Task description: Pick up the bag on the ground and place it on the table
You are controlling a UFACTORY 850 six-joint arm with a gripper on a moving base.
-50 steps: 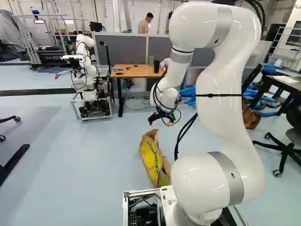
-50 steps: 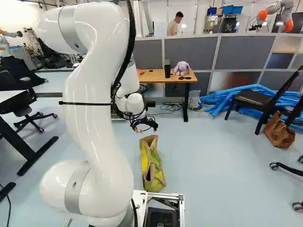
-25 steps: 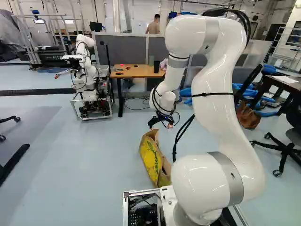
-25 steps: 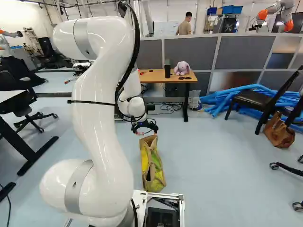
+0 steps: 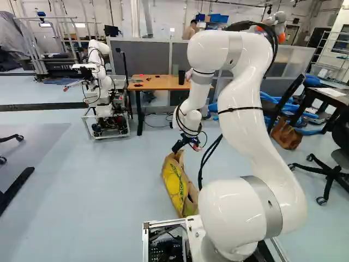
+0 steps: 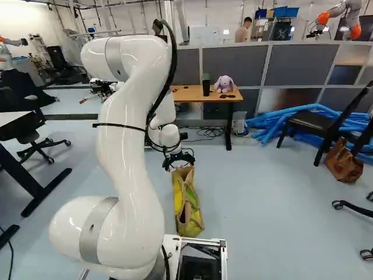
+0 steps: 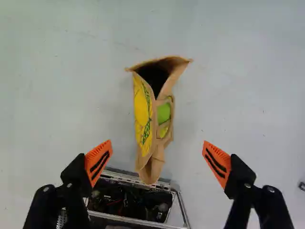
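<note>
"What does the scene show?"

"A tan shopping bag [image 6: 187,204], one side printed yellow, stands on the floor [image 6: 256,198] of a workshop, close ahead of the arm's base frame [image 7: 138,221]. Its mouth gapes open at the end farther from the base, and a green patch shows on its side."

"And the fingers [image 6: 168,164]?"

"Spread wide above the bag — orange pads [image 7: 98,162] facing each other across a broad gap, with nothing in their hold. In the wrist view the bag lies ahead of them, its near end reaching into the space between, and neither pad touches it. The white arm [image 6: 125,146] bends over from the base, its wrist lowered toward the bag."

"Where is the tabletop [image 6: 189,93]?"

"Well beyond the bag, wooden, in front of grey partitions [image 6: 297,64]. A purple plush rabbit [image 6: 224,84] sits on it, beside a dark cylinder [image 6: 206,86] and a pair of dark glasses [image 6: 227,96]."

"Anything around it?"

"Another robot [image 5: 98,82] stands beside it on a framed base, at the left of the left base view. At the right of the right base view, a black chair [image 6: 312,121] stands by blue tubing [image 6: 265,122] — a brown leather handbag [image 6: 342,163] rests on the floor beside the chair."
</note>
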